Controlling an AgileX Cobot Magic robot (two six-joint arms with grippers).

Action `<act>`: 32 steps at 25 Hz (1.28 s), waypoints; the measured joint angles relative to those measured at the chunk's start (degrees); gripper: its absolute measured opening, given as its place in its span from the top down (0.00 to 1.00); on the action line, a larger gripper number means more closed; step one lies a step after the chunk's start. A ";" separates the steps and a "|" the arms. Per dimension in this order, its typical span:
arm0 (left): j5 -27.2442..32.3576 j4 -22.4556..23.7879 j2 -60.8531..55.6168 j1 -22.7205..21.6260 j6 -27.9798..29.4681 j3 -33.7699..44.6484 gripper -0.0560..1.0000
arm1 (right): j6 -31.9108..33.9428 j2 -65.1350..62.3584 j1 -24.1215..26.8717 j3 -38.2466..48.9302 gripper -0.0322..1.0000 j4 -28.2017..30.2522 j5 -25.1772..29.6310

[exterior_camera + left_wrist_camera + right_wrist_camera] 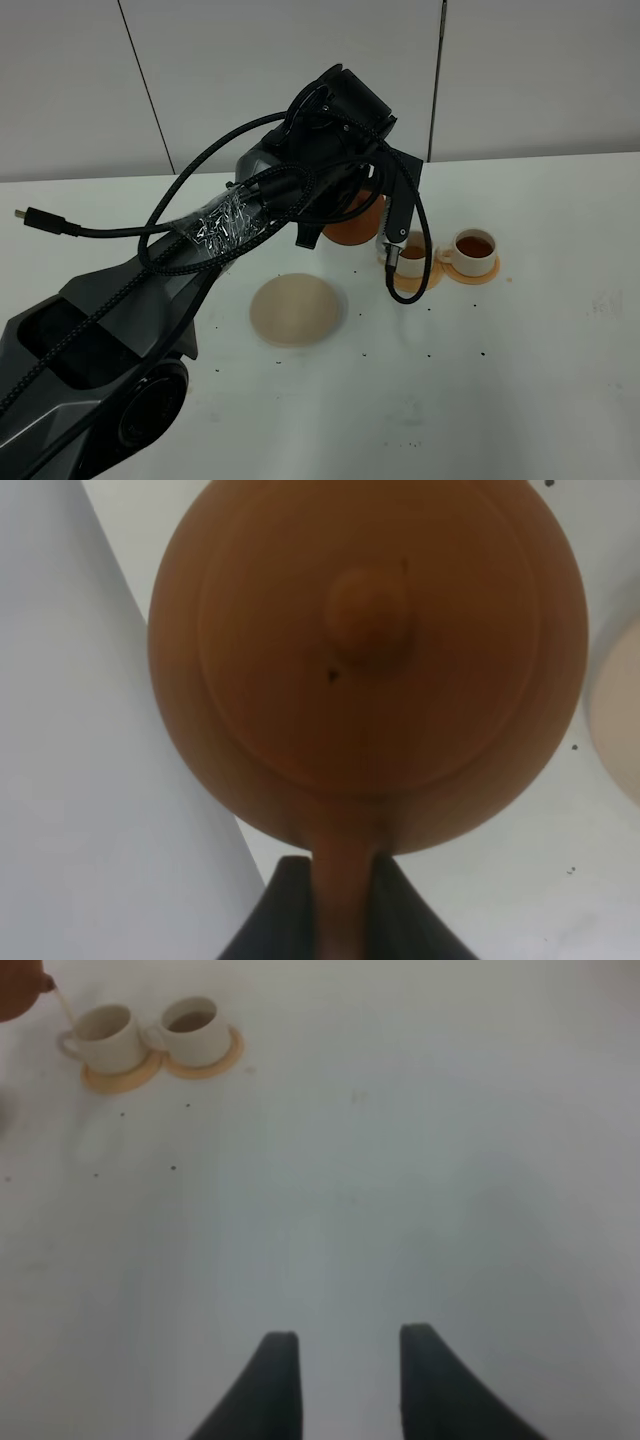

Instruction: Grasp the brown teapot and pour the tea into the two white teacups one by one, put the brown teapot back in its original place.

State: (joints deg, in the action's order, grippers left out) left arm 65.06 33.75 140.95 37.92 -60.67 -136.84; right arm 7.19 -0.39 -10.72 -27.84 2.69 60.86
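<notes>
The brown teapot (352, 222) hangs tilted above the table, mostly hidden behind my left wrist. In the left wrist view I see its lid and knob (368, 610) from above. My left gripper (345, 865) is shut on its straight side handle. Two white teacups stand on orange coasters: one (412, 254) right by the teapot, the other (474, 246) holding brown tea. In the right wrist view the spout (20, 990) sends a thin stream into the near cup (105, 1038), beside the other cup (195, 1028). My right gripper (345, 1380) is open and empty, far from the cups.
The pale beige disc (297, 310) lies bare on the white table (540, 380), in front and left of the teapot; its edge also shows in the left wrist view (618, 710). Black cables (405, 290) dangle in front of the near cup. Dark specks dot the table.
</notes>
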 joint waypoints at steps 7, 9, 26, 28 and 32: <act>0.06 0.66 0.00 0.46 0.00 0.00 0.79 | 0.00 0.00 0.00 0.00 0.74 0.00 0.00; 0.06 0.66 0.00 0.51 0.00 0.00 0.79 | -0.05 0.00 0.00 0.00 0.74 0.00 0.00; 0.00 1.49 0.00 1.04 0.05 0.00 0.79 | 0.00 0.00 0.00 0.00 0.74 0.00 0.00; 0.00 1.49 0.00 1.04 0.05 0.00 0.79 | 0.00 0.00 0.00 0.00 0.74 0.00 0.00; 0.00 1.49 0.00 1.04 0.05 0.00 0.79 | 0.00 0.00 0.00 0.00 0.74 0.00 0.00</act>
State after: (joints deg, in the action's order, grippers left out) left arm 65.06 35.24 140.95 38.96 -60.62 -136.84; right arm 7.19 -0.39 -10.72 -27.84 2.69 60.86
